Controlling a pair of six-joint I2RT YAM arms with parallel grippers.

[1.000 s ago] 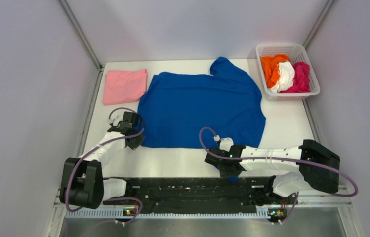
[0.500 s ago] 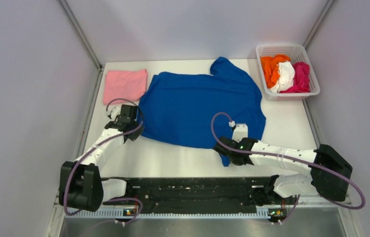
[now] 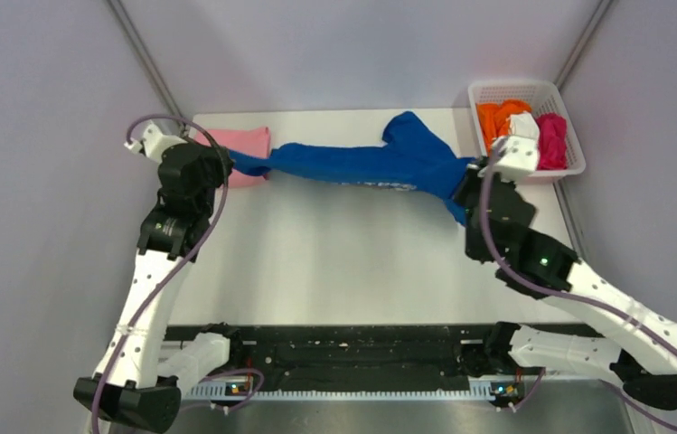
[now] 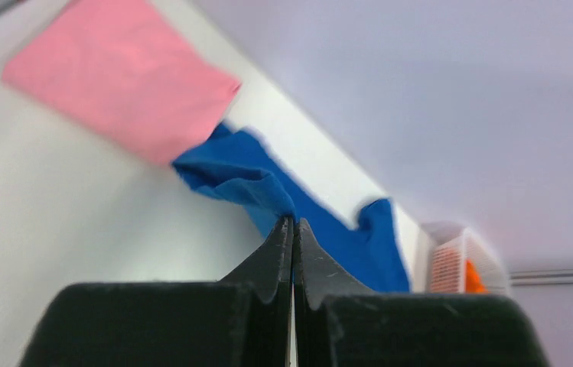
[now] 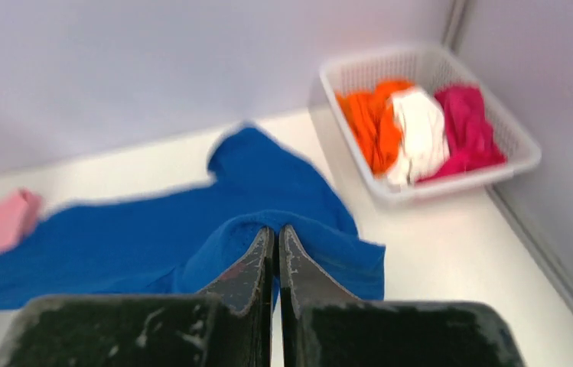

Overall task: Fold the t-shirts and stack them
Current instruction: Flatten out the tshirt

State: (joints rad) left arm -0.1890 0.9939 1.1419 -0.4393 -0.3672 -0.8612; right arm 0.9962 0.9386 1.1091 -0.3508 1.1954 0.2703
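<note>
The royal-blue t-shirt (image 3: 362,165) hangs stretched in a narrow band across the far part of the table, held up at both ends. My left gripper (image 3: 233,163) is shut on its left corner (image 4: 268,191), above the edge of the folded light pink t-shirt (image 3: 242,146). My right gripper (image 3: 463,185) is shut on its right corner (image 5: 268,223), beside the basket. A sleeve (image 3: 407,127) lies on the table at the back. The pink shirt also shows in the left wrist view (image 4: 122,76). Orange (image 3: 495,122), white (image 3: 522,127) and magenta (image 3: 551,136) shirts lie bunched in the basket.
The white lattice basket (image 3: 484,90) stands at the back right corner, close to my right gripper. Grey walls enclose the white table (image 3: 343,262) on the left, back and right. The arm bases and a black rail (image 3: 362,353) run along the near edge.
Both grippers have lifted the near edge of the blue shirt and carried it to the far side, gathering the flat shirt into a narrow raised band. Both arms have stretched far out.
</note>
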